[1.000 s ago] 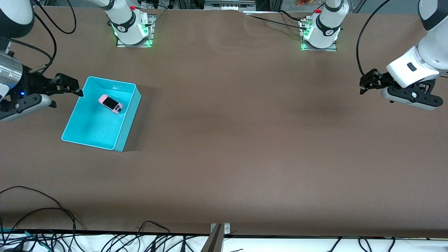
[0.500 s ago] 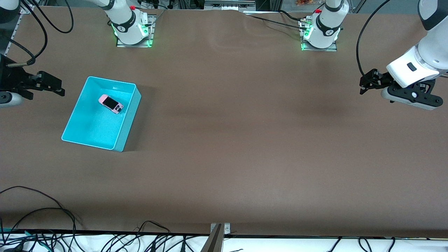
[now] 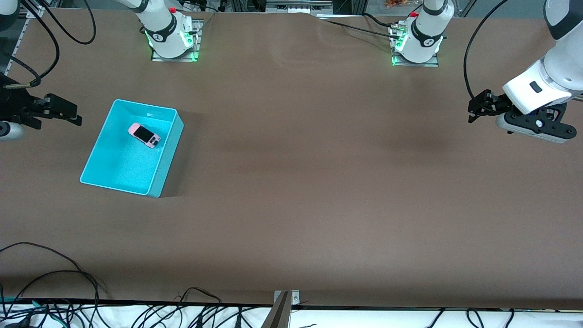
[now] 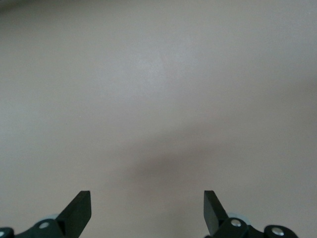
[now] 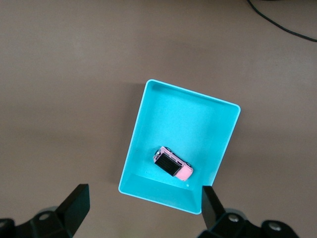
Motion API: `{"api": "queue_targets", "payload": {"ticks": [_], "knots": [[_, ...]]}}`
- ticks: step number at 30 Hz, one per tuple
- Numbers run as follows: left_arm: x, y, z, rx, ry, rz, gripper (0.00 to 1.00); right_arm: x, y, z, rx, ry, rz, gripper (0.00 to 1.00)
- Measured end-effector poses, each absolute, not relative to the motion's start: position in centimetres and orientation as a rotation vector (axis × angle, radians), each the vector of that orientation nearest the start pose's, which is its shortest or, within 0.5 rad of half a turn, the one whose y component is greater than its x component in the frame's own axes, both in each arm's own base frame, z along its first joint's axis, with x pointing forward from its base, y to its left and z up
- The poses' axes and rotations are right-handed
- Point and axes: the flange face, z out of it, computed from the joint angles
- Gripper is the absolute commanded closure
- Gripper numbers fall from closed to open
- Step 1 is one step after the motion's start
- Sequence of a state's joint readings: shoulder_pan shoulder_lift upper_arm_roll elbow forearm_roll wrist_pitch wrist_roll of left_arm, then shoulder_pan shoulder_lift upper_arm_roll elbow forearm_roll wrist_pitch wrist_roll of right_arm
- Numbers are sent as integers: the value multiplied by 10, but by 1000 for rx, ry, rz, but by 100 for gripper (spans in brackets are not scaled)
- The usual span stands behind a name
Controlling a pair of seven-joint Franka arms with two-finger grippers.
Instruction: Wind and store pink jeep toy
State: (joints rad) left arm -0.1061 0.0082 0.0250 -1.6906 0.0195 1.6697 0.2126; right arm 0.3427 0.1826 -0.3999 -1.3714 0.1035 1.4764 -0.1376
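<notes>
Jeep [image 3: 144, 135] lies in turquoise bin [image 3: 165, 148], off its walls

The front view looks down from a high camera across the brown bench [image 3: 291, 182], facing both arm bases along its top edge and taking in the whole surface. The right wrist view looks almost straight down from well above, past the right claw [image 5: 141, 210], onto the turquoise bin [image 5: 208, 124] with the pink jeep toy [image 5: 172, 164] in it, a patch the front view shares. The left wrist view sits nearer, facing only bare bench past the left claw [image 4: 147, 210].
</notes>
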Motion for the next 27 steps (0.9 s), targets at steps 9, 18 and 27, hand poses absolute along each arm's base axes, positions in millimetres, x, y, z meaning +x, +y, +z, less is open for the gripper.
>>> {"api": "queue_targets", "payload": {"ticks": [9,18,27], "knots": [[560,-44,572,-3089,460,47,0,580,-16,623,-3116,-149,111,0],[560,-43,572,-3089,460,47,0,549,-3,625,-3123,-174,108,0],[560,-43,572,-3090,460,47,0,549,-7,621,-3124,-159,108,0]]}}
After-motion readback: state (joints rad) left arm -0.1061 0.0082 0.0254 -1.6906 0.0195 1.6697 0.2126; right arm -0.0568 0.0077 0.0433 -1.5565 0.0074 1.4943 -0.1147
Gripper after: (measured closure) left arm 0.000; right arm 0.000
